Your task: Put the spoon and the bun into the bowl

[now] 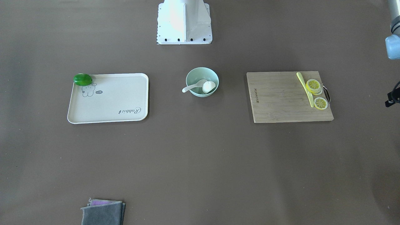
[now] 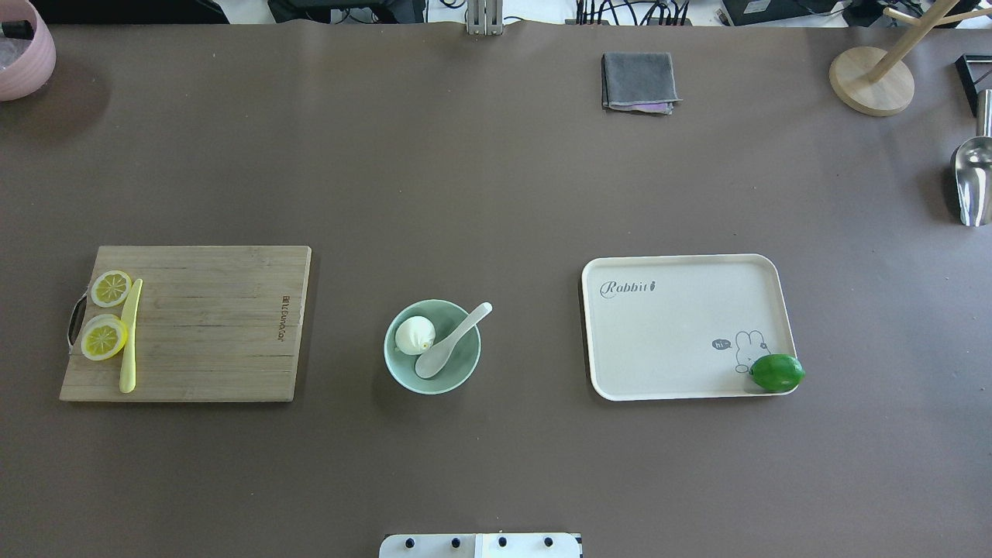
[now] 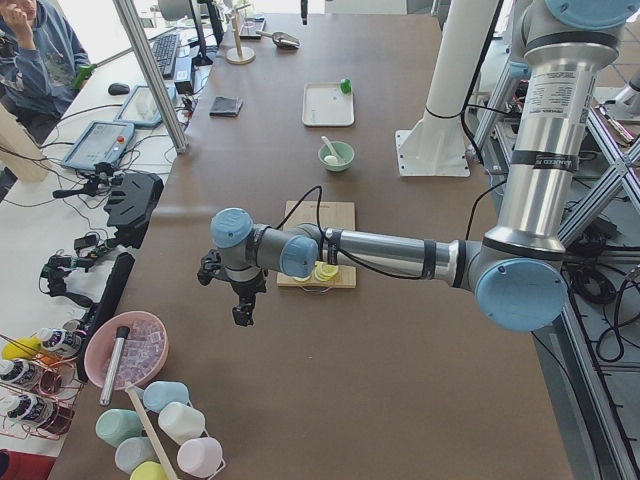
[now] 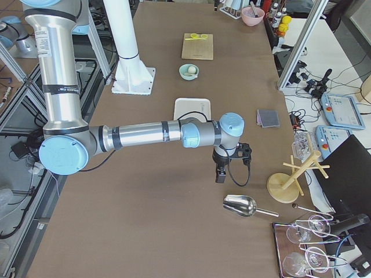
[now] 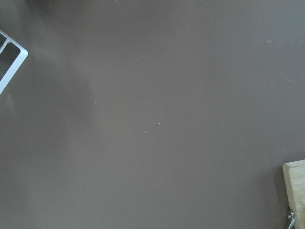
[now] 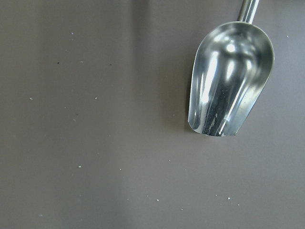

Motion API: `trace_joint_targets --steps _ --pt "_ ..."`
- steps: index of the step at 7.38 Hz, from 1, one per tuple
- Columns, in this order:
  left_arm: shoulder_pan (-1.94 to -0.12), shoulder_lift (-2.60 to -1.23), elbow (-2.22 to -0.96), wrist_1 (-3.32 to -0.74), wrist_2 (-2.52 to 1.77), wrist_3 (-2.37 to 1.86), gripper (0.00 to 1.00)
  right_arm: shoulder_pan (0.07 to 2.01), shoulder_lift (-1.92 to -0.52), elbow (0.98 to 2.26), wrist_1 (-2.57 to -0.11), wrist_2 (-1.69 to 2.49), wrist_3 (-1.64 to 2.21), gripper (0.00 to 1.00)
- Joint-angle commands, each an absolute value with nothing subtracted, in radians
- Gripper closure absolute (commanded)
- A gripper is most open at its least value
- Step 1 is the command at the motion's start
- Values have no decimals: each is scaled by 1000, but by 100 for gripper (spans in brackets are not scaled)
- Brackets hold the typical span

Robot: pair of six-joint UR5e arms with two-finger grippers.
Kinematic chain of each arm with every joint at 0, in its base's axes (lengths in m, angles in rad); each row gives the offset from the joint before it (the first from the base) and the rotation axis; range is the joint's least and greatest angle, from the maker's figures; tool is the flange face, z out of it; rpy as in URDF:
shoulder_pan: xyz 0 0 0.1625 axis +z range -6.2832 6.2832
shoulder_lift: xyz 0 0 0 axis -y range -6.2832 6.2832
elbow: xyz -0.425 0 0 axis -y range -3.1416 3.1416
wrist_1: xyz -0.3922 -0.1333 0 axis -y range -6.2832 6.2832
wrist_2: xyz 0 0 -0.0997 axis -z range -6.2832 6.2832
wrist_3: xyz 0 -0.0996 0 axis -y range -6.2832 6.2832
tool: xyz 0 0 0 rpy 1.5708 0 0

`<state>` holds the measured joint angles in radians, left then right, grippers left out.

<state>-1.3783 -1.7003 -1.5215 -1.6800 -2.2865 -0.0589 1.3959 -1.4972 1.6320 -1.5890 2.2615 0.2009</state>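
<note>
Finding bun [image 2: 415, 335] and spoon [image 2: 446, 349] both inside bowl [image 2: 465, 370] at table centre, spoon handle slanting over rim toward tray [image 2: 682, 271]. Placing left gripper [image 3: 242, 316] beyond cutting board [image 2: 217, 325], right gripper [image 4: 219, 177] near metal scoop [image 6: 228, 81], equally far from bowl; cannot tell whether either is released or clenched. Judging nothing left to fetch.

Left arm [image 3: 390, 255]: upper arm upright, forearm stretched out level, wrist bent down. Left pincer [image 3: 241, 314] points straight down. Right arm [image 4: 145, 134]: same pose, mirrored, with the right pincer [image 4: 220, 174] also pointing down. Finger spacing on either pincer can't be made out.
</note>
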Motion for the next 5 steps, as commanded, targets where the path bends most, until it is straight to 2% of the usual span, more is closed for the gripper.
trace_joint_targets --steps 1,5 --pt "-1378 -1701 -1540 -1674 -2289 -60 2 1396 -1496 1626 -1586 2261 202 0" --pt "-1379 -1706 -1551 -1671 -2335 -163 2 1393 -1494 1617 -1588 2261 204 0"
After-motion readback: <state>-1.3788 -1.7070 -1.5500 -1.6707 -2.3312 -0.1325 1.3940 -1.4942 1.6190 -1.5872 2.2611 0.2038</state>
